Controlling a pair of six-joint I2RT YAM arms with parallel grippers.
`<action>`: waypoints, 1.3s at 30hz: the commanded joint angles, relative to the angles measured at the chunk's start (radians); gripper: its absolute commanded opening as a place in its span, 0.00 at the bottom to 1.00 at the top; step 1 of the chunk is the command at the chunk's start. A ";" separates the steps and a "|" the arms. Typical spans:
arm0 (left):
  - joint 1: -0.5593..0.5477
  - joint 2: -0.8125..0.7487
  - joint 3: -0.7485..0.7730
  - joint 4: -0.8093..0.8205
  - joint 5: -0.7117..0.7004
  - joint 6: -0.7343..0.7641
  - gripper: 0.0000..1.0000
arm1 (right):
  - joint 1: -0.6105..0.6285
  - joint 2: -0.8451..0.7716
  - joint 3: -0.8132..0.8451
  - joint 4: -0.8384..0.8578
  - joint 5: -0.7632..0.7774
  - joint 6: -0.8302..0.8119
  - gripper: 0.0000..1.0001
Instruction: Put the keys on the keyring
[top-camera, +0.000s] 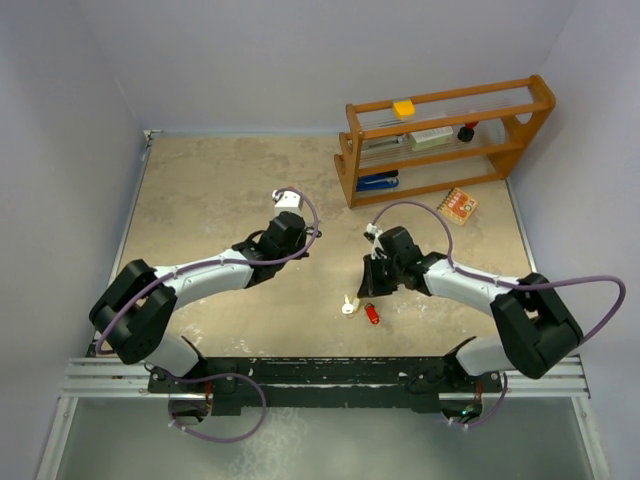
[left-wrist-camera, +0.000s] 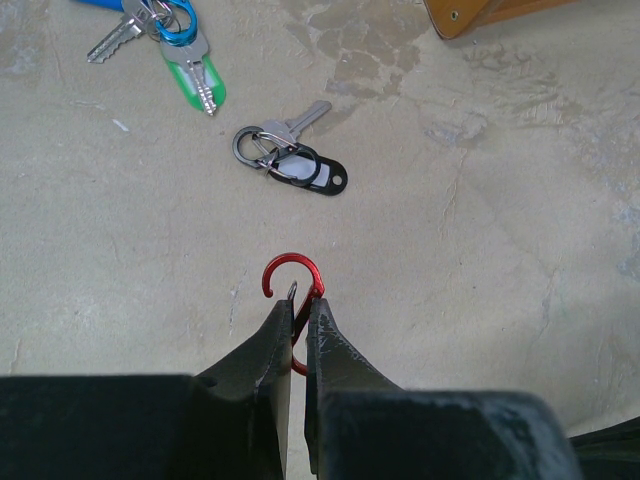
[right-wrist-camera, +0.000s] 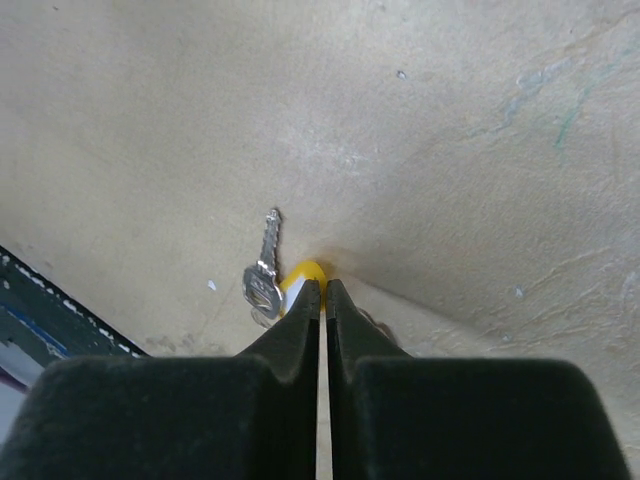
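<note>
Mottled beige tabletop (top-camera: 200, 200) lay open around both arms. Left gripper (left-wrist-camera: 298, 308) clenched on glossy red S-shaped metal clip (left-wrist-camera: 288, 268). Right gripper (right-wrist-camera: 322, 290) closed, tips at yellow-tagged silver key (right-wrist-camera: 265, 262) lying flat; grasp unclear.

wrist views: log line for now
left tool shut on red clip | right tool shut on yellow-tagged key | black-tagged key loose
</note>
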 joint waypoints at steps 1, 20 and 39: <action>0.006 -0.004 -0.005 0.041 0.001 0.012 0.00 | 0.000 -0.069 -0.019 0.070 0.030 0.004 0.00; 0.009 -0.025 0.010 0.114 0.028 0.001 0.00 | -0.001 -0.212 0.061 0.219 0.088 -0.039 0.00; 0.007 -0.004 0.003 0.219 0.210 -0.021 0.00 | 0.000 -0.221 0.070 0.363 0.194 0.011 0.00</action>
